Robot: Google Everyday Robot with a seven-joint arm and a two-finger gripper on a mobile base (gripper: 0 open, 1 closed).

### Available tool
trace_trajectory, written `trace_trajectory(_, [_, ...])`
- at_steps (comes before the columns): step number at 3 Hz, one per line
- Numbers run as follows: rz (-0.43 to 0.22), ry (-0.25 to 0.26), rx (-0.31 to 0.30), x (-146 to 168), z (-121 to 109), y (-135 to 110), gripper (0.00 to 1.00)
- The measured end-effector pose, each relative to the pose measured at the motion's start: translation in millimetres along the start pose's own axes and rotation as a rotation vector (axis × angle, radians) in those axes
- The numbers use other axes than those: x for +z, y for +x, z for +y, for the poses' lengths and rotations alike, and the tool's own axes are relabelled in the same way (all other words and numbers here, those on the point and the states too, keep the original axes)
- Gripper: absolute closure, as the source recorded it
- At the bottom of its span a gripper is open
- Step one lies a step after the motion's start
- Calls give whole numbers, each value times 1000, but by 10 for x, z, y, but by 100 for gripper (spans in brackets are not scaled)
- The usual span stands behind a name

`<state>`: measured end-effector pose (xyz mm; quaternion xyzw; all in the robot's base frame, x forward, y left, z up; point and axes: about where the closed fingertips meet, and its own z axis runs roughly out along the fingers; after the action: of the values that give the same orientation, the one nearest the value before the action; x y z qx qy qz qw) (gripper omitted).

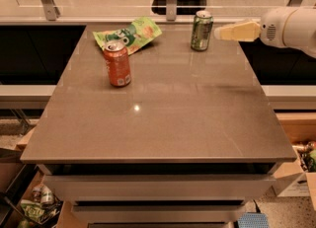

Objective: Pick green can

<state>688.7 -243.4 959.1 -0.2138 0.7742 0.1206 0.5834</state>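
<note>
The near edge of the brown desk (163,123) is bare, with only a small glint of light on its top. Further in, on the left half, an orange-red drink can (117,64) stands upright. Behind it, a flat green snack bag (131,33) lies near the far edge; whether bag and can touch cannot be told.

The green can (201,30) stands upright at the far right of the desk, close to the back edge and well apart from the other two things. The tool (218,32) comes in level from the right at about the height of the can's top. Its pale tip is just beside the can's right side, seemingly not touching it. Behind the tool is the white arm housing (291,27). The tool is seen side-on, so I cannot tell how far open it is; it has hold of nothing.

The step in hand looks like the final approach, with the grasp not yet made. The next move likely calls for a short advance leftward and down so the tool brackets the can's body, kept level so it does not nudge the can toward the back edge. Then comes a firm close, then a lift.
</note>
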Motion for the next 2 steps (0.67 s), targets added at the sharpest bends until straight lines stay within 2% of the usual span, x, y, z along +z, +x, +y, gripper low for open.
trace_trajectory(2, [-53,-76,44,526,21,26,0])
